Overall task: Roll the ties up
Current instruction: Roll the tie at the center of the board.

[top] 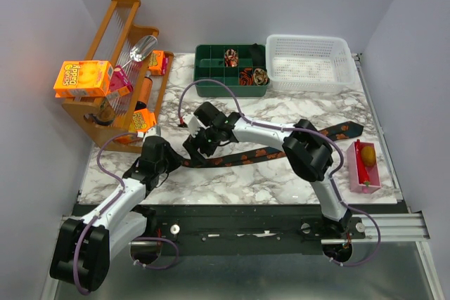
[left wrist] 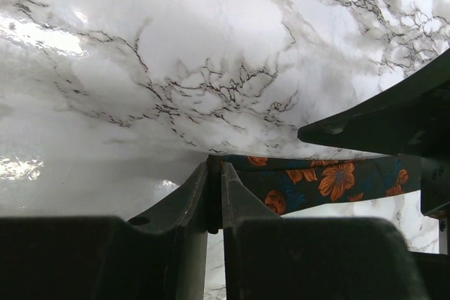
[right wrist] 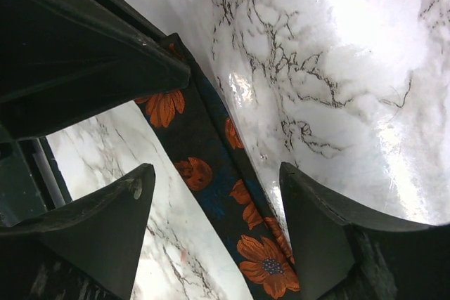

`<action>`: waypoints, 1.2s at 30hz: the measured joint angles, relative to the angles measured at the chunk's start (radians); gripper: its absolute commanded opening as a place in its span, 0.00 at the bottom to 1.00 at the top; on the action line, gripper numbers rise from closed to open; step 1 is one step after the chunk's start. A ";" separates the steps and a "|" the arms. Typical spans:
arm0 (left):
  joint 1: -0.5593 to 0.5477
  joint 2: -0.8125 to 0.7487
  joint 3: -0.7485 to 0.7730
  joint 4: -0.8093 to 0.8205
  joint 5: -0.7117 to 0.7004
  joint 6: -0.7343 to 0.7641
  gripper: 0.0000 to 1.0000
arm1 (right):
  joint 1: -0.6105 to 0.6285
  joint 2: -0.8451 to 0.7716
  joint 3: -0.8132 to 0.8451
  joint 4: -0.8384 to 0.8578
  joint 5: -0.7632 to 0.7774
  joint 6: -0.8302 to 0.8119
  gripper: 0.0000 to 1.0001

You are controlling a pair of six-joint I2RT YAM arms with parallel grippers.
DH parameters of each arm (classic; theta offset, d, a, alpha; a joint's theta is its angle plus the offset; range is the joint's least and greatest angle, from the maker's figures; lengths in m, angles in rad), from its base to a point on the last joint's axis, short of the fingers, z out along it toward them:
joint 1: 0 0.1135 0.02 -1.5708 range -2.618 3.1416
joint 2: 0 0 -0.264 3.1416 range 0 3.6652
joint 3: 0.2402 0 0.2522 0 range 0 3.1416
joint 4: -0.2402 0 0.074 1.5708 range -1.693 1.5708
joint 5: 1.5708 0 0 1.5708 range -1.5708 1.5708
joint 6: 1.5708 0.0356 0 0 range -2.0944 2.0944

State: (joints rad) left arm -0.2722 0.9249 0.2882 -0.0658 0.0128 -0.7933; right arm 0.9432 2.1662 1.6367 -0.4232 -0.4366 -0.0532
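Observation:
One tie [top: 295, 144], dark with orange flowers, lies flat across the marble table [top: 239, 177], running from the left-middle out to the right. My left gripper [top: 176, 161] is shut on its narrow left end; in the left wrist view the closed fingertips [left wrist: 214, 172] pinch the end and the tie [left wrist: 330, 177] runs off to the right. My right gripper [top: 198, 147] is open just beside it, low over the tie, which passes between its fingers [right wrist: 211, 166]. Rolled ties [top: 261, 75] sit in the green divided box [top: 211, 68].
A white basket [top: 309, 61] stands at the back right beside the green box. A wooden rack [top: 119, 40] with snack boxes is at the back left. A pink tray [top: 371, 173] with small items sits near the right edge.

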 measured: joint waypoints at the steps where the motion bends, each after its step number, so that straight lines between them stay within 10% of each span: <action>1: 0.000 0.000 0.000 0.000 0.000 0.000 0.19 | 0.001 0.002 0.000 -0.001 0.000 -0.002 0.76; 15: 0.000 -0.011 0.003 0.005 0.001 -0.001 0.20 | 0.021 0.035 0.002 0.011 0.001 -0.007 0.55; 19: 0.000 -0.019 0.003 0.005 0.002 -0.001 0.20 | 0.021 0.044 0.009 0.014 0.007 -0.001 0.34; 36: 0.000 -0.042 0.003 0.005 0.007 -0.001 0.20 | 0.030 0.008 -0.016 0.018 0.055 0.045 0.67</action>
State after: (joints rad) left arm -0.2722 0.8825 0.2916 -0.0612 0.0200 -0.7940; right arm 0.9733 2.1738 1.6203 -0.4049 -0.3813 -0.0078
